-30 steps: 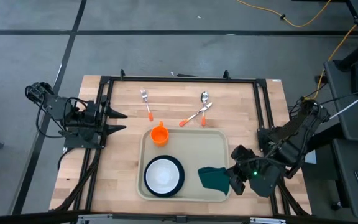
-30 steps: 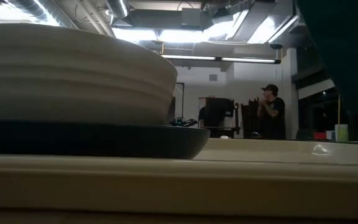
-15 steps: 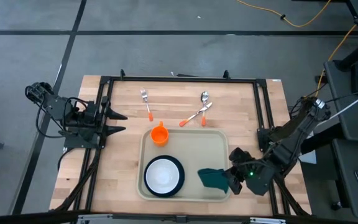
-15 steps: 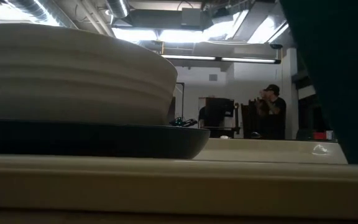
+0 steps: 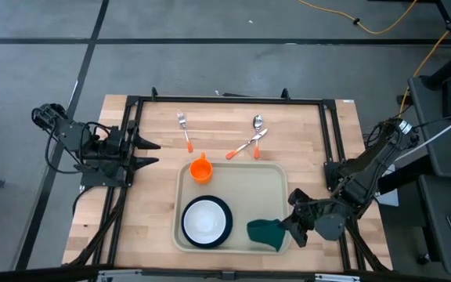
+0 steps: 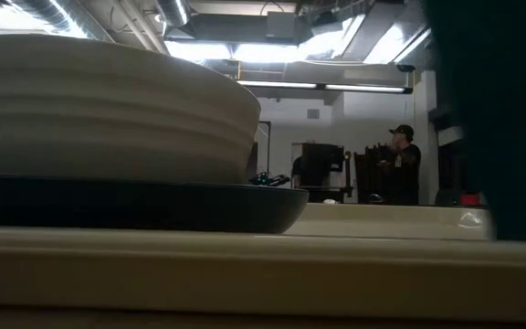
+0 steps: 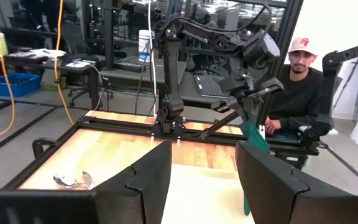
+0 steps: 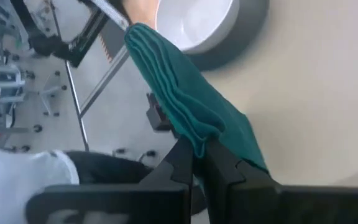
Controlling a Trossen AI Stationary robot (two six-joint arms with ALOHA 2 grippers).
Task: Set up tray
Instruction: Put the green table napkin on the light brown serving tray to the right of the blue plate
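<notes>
As pinched — right pincer (image 8: 199, 155) on cloth (image 8: 185, 102)

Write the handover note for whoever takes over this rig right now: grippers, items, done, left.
Right gripper: shut on the green cloth, holding it over the tray's near right corner.
Left gripper: open, parked at the table's left side, holding nothing.
On the tray: blue plate with white bowl; orange cup at the far left corner.
Off the tray, on the table beyond it: fork, spoon and knife.
Left: set the cloth down, bring the cutlery over.
</notes>
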